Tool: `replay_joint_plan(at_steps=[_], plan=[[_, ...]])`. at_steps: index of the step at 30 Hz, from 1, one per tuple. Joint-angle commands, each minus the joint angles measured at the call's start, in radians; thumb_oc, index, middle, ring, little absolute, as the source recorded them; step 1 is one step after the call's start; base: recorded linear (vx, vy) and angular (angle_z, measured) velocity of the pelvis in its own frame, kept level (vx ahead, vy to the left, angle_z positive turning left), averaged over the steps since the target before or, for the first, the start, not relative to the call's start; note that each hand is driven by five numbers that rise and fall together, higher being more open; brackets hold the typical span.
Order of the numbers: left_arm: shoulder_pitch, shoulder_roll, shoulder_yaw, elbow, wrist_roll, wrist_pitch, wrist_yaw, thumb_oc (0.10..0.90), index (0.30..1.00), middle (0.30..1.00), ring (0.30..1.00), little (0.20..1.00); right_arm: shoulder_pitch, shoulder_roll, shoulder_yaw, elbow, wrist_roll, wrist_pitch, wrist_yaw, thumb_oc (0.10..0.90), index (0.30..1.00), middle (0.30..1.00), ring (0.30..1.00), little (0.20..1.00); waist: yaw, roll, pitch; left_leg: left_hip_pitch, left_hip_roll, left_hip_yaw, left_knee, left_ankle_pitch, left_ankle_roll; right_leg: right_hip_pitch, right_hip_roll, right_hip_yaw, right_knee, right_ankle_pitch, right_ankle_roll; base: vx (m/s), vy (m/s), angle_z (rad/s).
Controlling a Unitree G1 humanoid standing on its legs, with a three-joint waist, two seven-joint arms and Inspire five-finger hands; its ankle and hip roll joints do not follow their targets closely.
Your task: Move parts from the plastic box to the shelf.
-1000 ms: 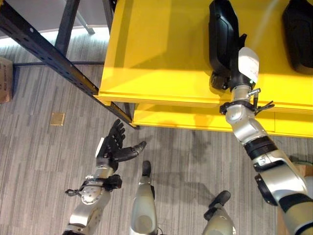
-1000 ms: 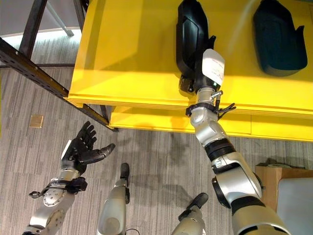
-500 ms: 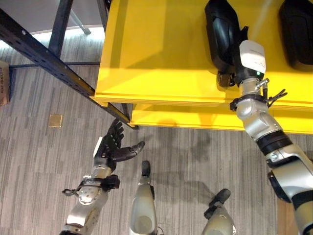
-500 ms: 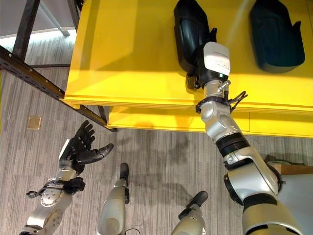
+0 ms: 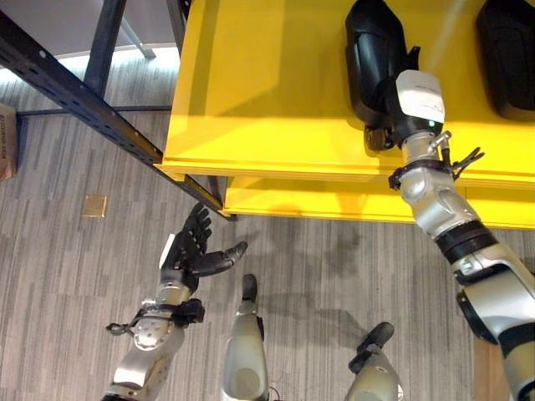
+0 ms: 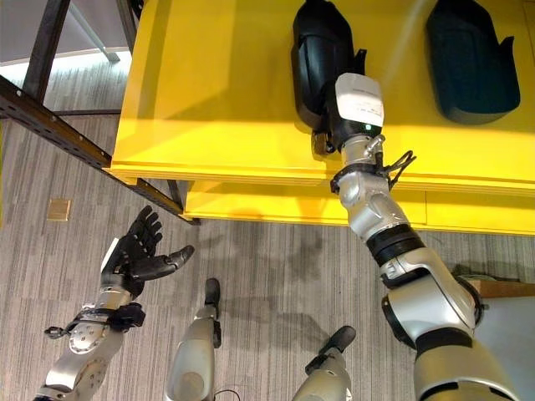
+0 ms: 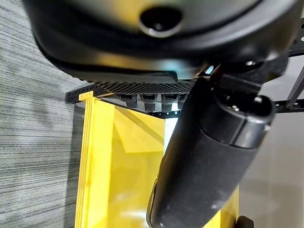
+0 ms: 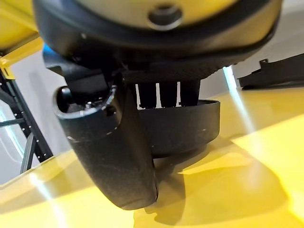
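Seen from the head, the right hand [image 6: 334,117] grips a black part [image 6: 316,52] resting on the yellow shelf [image 6: 217,92]; a second black part [image 6: 472,54] lies well apart. The left hand [image 5: 191,255] hangs over the floor, fingers spread, holding nothing. In the right wrist view, thumb and fingers [image 8: 161,92] clamp the part's rim.
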Motion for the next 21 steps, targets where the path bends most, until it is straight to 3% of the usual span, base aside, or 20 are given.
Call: replay_joint_plan(at_steps=[1, 21], plan=[[-0.023, 0.044, 0.056, -0.100, -0.018, -0.117, -0.005, 0.900, 1.000, 1.000, 1.000, 1.000, -0.241, -0.044, 0.034, -0.021, -0.045, -0.049, -0.039, 0.400, 0.300, 0.300, 0.300, 0.300, 0.030, -0.020, -0.002, 0.070, -0.008, 0.053, -0.029, -0.041, 0.035, -0.018, -0.030, 0.024, 0.125, 0.042, 0.026, 0.00, 0.000, 0.00], [-0.026, 0.050, 0.061, -0.086, -0.018, -0.125, -0.005, 0.900, 1.000, 1.000, 1.000, 1.000, -0.283, -0.069, 0.111, 0.084, -0.069, -0.042, -0.008, 0.400, 0.300, 0.300, 0.300, 0.300, 0.045, -0.022, 0.002, 0.061, -0.013, 0.051, -0.038, -0.037, 0.037, -0.025, -0.026, 0.022, 0.120, 0.036, 0.024, 0.00, 0.000, 0.00]])
